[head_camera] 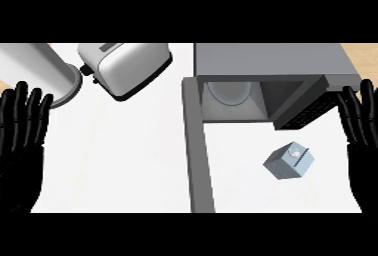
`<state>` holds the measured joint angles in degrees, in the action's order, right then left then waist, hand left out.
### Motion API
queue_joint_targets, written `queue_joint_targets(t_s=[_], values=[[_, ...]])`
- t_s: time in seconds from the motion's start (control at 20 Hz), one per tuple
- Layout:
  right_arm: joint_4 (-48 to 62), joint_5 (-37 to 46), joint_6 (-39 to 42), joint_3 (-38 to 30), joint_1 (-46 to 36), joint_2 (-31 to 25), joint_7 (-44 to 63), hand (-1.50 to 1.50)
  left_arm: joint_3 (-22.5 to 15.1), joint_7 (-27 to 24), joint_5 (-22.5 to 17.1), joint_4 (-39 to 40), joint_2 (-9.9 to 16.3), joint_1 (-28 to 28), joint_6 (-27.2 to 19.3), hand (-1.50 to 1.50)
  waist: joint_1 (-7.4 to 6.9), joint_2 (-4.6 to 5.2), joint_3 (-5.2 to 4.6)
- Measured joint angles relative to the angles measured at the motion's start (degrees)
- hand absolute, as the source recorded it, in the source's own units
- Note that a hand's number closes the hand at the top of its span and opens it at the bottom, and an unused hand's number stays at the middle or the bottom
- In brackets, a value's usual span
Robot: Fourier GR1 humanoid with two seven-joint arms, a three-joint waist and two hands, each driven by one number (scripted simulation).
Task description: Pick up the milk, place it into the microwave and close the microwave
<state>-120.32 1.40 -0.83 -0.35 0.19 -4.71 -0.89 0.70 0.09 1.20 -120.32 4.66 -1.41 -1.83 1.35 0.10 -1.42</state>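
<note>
Your left hand [22,135] rests at the left edge of the frame, fingers straight and pointing up, holding nothing. Your right hand [360,125] stands the same way at the right edge, fingers spread and empty. Between them, right of centre, the milk [289,161] sits tilted on the white table [118,160], below the microwave [269,62]. The microwave's door [198,145] hangs open, running down the middle of the frame. At the upper left you see a toaster [125,62] beside a grey cylinder [37,70].
</note>
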Motion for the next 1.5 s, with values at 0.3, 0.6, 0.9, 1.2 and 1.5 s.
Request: queue_joint_targets(t_s=[0.3,0.6,0.9,1.2,1.5], values=[[-2.25,13.97,-12.94,3.86,-1.87,3.16,3.34,-1.5,2.03,0.5,-2.47,1.16,0.86,2.44,0.94,-1.5,-1.08,-0.11,1.01],[-2.55,28.65,-25.96,15.82,-1.58,4.34,13.46,-1.5,6.13,3.48,-8.8,0.81,1.58,-1.3,2.86,-1.5,-1.67,-0.21,1.25],[-2.17,42.02,-34.54,25.82,-2.42,4.62,24.04,-1.5,9.46,5.09,-13.33,-4.19,2.64,-6.96,5.64,-1.5,-1.73,-0.26,1.33],[-1.11,49.7,-39.72,29.56,-0.62,4.69,30.55,-1.5,13.06,4.35,-17.14,-6.42,2.94,-11.34,8.86,-1.5,-1.62,-0.23,1.37],[1.81,46.34,-44.52,29.54,4.07,3.73,26.55,-1.5,17.25,4.35,-22.02,-8.94,2.95,-15.65,12.8,-1.5,-1.64,-0.19,1.41]])
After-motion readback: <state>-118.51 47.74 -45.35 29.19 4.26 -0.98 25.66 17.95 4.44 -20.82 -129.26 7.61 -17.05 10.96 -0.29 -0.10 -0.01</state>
